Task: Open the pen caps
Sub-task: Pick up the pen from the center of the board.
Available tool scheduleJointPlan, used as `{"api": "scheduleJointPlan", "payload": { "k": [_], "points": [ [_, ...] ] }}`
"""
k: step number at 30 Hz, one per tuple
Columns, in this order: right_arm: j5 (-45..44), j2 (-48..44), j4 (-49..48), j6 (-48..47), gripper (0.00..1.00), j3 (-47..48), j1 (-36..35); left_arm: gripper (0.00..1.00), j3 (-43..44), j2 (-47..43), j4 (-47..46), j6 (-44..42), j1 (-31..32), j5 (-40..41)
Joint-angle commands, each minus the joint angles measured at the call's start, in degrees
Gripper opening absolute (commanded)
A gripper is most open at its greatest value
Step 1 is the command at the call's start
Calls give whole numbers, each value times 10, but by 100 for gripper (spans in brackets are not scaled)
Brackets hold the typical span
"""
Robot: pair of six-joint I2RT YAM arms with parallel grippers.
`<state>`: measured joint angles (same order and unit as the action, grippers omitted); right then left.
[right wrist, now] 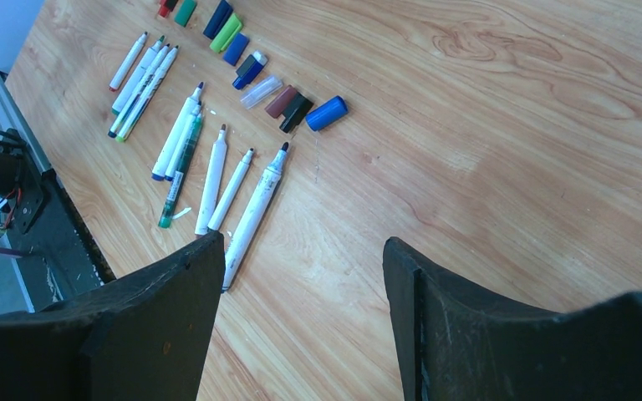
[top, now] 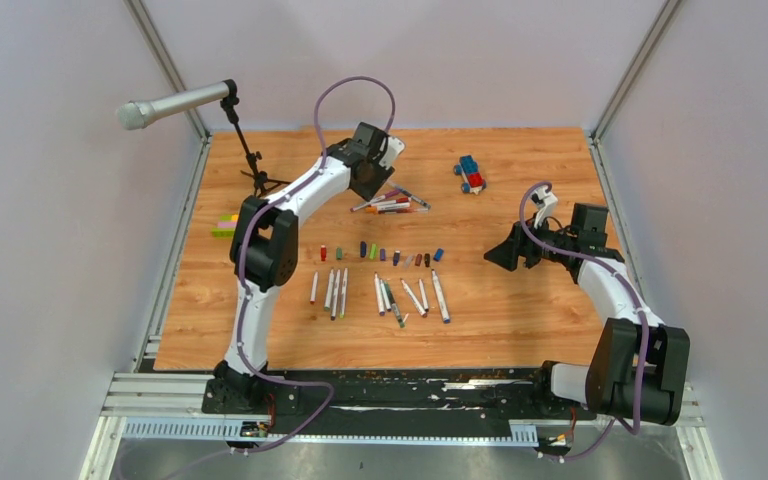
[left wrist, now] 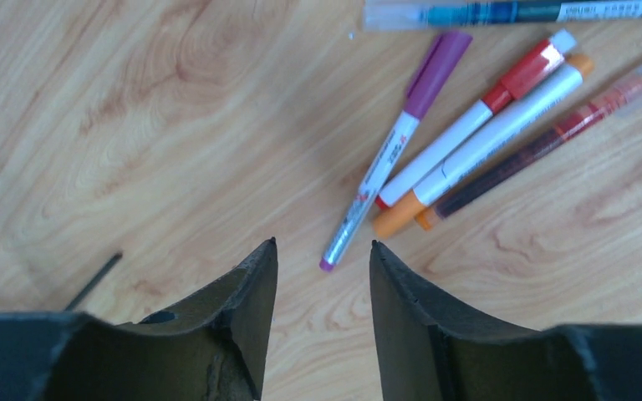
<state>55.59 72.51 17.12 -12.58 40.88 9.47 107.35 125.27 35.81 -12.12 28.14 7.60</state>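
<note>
Several capped pens (top: 396,203) lie in a loose bunch at the back middle of the table. In the left wrist view they are a purple-capped pen (left wrist: 401,142), a red-capped pen (left wrist: 476,117), an orange-ended pen (left wrist: 489,134) and a dark red one (left wrist: 535,146). My left gripper (left wrist: 323,244) hovers over the purple pen's tail, open, holding nothing. A row of loose pen caps (top: 380,253) lies mid-table, among them a blue cap (right wrist: 327,113). Uncapped pens (right wrist: 255,213) lie in a row nearer the arms. My right gripper (right wrist: 301,242) is open and empty, right of both rows.
A microphone (top: 175,103) on a tripod stand (top: 252,165) is at the back left. A blue-and-red toy car (top: 470,173) sits at the back right of the pens. A green-yellow brick bar (top: 224,228) lies near the left edge. A blue pen (left wrist: 510,12) lies beyond the bunch.
</note>
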Motion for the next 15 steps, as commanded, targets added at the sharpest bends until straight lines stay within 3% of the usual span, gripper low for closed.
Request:
{"api": "scheduleJointPlan", "payload": {
  "k": [1, 15],
  "points": [
    [21, 2, -7, -13, 70, 24, 2, 49, 69, 38, 34, -36, -12, -33],
    [27, 7, -6, -12, 70, 24, 3, 40, 115, 105, 17, -53, -13, -93]
  ]
}}
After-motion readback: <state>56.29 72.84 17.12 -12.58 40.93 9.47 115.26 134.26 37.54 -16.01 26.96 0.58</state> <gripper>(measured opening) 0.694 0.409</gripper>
